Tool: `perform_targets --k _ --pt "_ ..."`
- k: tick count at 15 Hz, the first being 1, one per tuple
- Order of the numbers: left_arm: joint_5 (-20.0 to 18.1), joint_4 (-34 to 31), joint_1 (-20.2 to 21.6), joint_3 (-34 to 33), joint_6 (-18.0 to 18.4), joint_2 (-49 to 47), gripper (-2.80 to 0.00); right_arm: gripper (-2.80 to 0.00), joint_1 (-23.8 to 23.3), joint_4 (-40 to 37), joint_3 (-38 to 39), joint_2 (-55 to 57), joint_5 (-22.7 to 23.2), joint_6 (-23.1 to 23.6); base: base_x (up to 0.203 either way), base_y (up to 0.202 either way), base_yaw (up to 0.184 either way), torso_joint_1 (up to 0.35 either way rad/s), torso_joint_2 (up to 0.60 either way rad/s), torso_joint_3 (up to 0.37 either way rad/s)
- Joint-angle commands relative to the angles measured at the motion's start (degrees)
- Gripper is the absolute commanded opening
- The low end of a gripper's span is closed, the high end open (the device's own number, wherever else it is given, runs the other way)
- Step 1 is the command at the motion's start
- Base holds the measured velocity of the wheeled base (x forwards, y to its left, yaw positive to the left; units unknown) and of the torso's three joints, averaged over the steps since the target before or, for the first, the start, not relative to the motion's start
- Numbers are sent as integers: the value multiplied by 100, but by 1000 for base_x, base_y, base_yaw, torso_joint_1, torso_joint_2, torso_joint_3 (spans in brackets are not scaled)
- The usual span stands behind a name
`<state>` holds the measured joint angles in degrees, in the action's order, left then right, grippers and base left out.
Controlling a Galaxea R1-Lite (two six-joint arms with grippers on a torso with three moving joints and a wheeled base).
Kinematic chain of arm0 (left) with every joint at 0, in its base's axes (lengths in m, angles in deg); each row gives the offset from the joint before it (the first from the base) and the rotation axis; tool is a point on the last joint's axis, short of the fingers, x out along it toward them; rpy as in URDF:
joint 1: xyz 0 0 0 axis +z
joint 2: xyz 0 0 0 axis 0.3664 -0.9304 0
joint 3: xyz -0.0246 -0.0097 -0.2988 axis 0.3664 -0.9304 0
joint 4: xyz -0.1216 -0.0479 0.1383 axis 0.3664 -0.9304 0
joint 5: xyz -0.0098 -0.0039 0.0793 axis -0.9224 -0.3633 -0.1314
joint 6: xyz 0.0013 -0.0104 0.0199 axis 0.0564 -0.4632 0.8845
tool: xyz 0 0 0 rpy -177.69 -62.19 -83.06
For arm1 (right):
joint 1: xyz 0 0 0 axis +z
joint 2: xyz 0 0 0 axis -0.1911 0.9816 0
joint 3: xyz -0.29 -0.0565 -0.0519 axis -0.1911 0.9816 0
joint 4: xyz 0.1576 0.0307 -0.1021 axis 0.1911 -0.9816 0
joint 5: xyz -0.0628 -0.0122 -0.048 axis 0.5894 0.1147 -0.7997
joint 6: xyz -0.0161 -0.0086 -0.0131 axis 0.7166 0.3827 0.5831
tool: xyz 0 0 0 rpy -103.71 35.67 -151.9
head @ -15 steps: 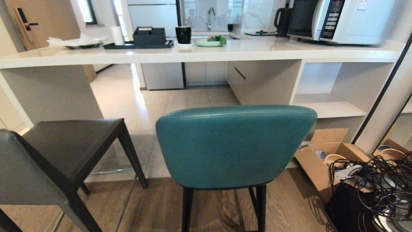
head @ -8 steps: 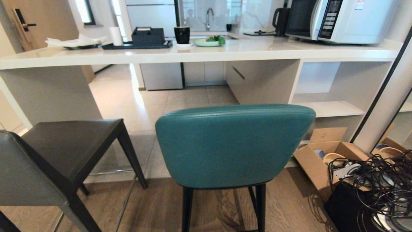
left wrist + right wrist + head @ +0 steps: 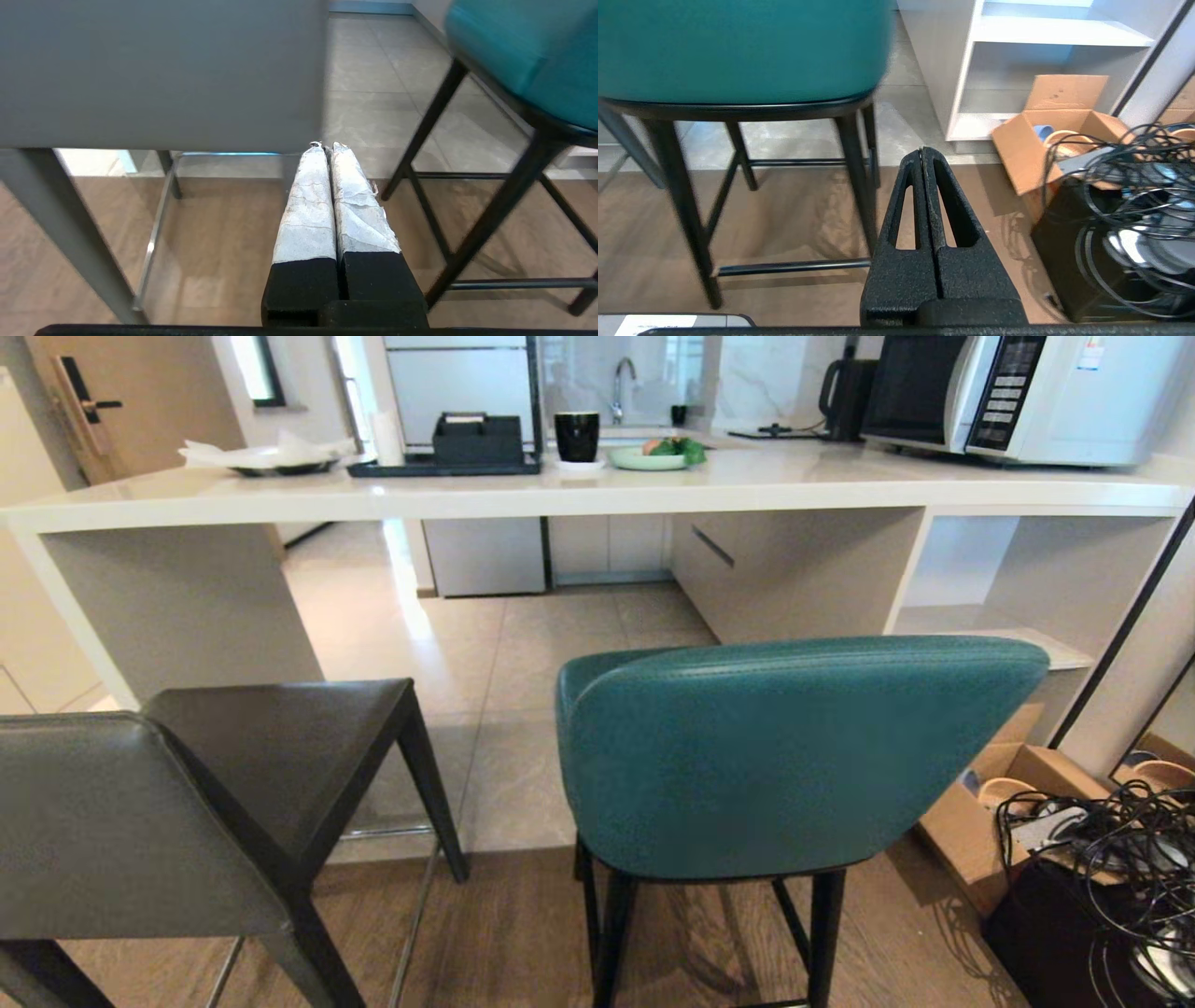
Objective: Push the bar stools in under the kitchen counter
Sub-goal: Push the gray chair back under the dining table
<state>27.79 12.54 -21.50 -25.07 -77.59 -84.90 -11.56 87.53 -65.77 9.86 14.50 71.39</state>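
Both stools are standing on the floor in front of the table (image 3: 579,490), not yet under it. The teal stool (image 3: 794,756) is facing the open space beneath the table; the grey stool (image 3: 187,803) is sitting beside it, nearer the table's slab end. The left gripper (image 3: 327,149) and right gripper (image 3: 923,151) are hanging low behind the stools, jaws closed on nothing.

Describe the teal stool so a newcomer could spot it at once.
Start at the long white kitchen counter that carries the microwave. On the wood floor in front of it stand two bar stools. The teal stool is the right-hand one, with a curved back and black legs, whereas the dark grey stool has a flat, rectangular back.
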Motion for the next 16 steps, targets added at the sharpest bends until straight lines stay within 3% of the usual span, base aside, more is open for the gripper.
perform_targets --k 1,16 --pt "3 1 0 -9 -2 -14 -280 -280 2 2 9 1 2 9 0 195 -3 5 -1 2" --pt "3 1 0 -9 -11 -14 -280 -280 2 2 1 10 20 18 0 198 0 1 2 2"
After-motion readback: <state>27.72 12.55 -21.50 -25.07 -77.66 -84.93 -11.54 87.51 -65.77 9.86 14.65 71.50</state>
